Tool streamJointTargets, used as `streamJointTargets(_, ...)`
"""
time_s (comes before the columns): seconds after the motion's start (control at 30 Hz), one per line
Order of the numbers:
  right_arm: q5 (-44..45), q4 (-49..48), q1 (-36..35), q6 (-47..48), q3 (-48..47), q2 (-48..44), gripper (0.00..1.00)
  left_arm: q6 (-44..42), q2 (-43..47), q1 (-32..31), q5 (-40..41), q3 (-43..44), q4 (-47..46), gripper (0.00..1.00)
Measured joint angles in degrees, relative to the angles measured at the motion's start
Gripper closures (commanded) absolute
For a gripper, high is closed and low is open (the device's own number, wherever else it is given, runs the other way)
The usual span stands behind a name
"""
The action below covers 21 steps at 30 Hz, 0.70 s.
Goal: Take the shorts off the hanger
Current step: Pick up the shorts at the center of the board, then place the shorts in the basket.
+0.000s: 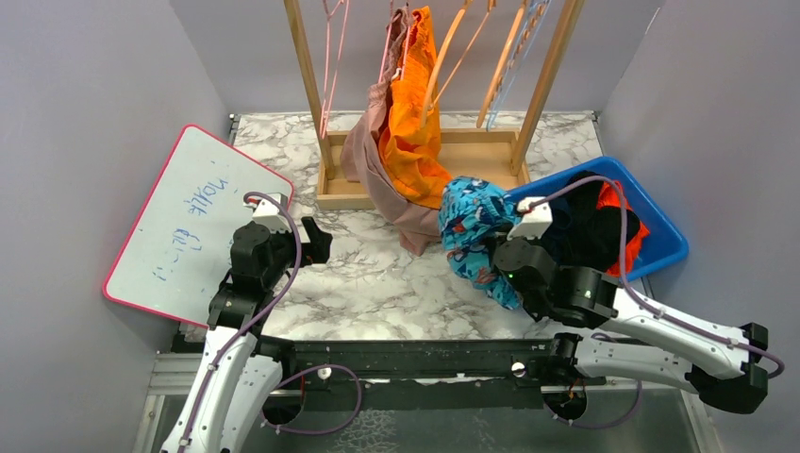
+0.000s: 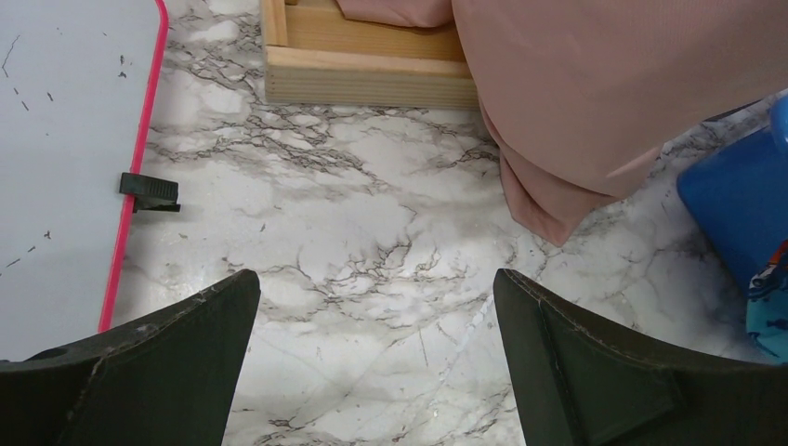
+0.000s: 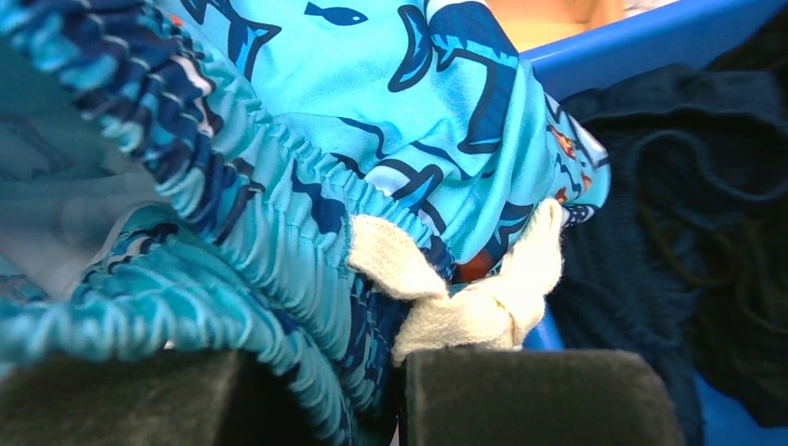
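- Right wrist view: the blue print shorts (image 3: 372, 139) filled the frame, their gathered elastic waistband running down between the right gripper (image 3: 395, 390) fingers, which were pressed together on that band.
- A knotted white drawstring (image 3: 474, 297) sat just above the right finger pad.
- Top external view: the blue print shorts (image 1: 476, 231) hung bunched from the right gripper by the left end of the blue bin (image 1: 665, 241), held up above the marble table (image 1: 377, 283).
- The right gripper (image 1: 505, 250) reached in from the near right, forearm low and angled far-left, wrist over the bin's near edge.
- The blue bin, at the right, held dark shorts (image 1: 580, 231) with red-orange shorts (image 1: 623, 212) beside them on the far-right side.
- On the wooden rack (image 1: 325, 189) at the far middle, bright orange shorts (image 1: 415, 123) hung in front of dusty pink shorts (image 1: 373, 165), whose lower edge trailed over the rack's base onto the table.
- Thin hangers (image 1: 501, 68) hung in the rack to the right of them.
- The left gripper (image 1: 316, 241) hovered over the table at the left, pointing right, jaws spread wide; in the left wrist view its fingers (image 2: 186, 362) framed bare marble with nothing between them.
- A pink-edged whiteboard (image 1: 179, 226) lay at the far left, with faint blue handwriting I could not read.
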<state>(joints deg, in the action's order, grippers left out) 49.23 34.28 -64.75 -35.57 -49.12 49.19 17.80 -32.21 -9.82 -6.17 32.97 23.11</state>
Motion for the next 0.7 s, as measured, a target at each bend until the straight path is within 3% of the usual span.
streamJointTargets(0.23, 8.5, 6.9, 0.0, -0.1, -6.2, -1.7, 0.99, 0.0, -0.3, 0.0, 0.0, 0.0, -0.1, 0.02)
streamJointTargets(0.5, 15.0, 5.5, 0.6, 7.5, -11.4, -0.4, 0.99, 0.0, -0.4, 0.0, 0.0, 0.0, -0.2, 0.02)
streamJointTargets(0.6, 12.4, 1.9, 4.5, 12.0, -11.4, 1.3, 0.99, 0.0, -0.5, 0.0, 0.0, 0.0, -0.3, 0.02)
streamJointTargets(0.7, 8.5, 1.4, 12.8, 12.5, -11.3, 4.7, 0.99, 0.0, -0.5, 0.0, 0.0, 0.0, -0.3, 0.02)
